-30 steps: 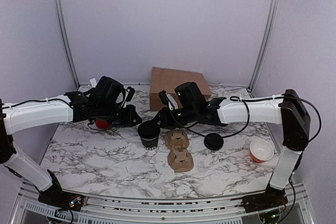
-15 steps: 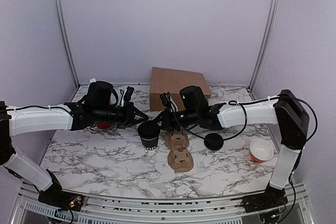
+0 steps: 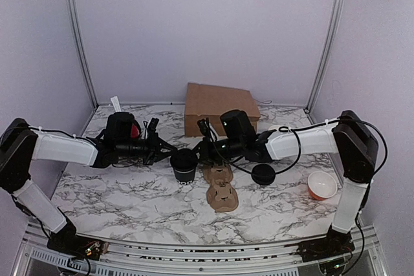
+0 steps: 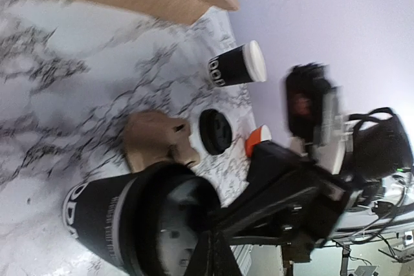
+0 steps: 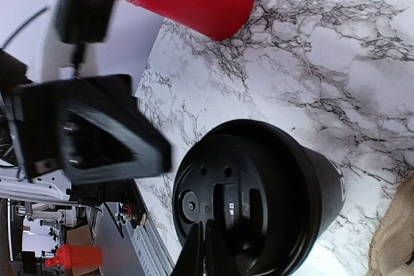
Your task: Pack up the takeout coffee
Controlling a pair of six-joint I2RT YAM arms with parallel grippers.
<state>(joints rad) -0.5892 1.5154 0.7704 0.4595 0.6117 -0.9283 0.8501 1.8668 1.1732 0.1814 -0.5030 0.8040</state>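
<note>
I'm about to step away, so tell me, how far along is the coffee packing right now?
Done: the takeout coffee wears its lid. In hand: the left gripper and the right gripper, fingers shut, sit at the lid's rim from opposite sides. Left: the cup stands on the table beside the pulp carrier, not in it, nor in the paper bag.
</note>
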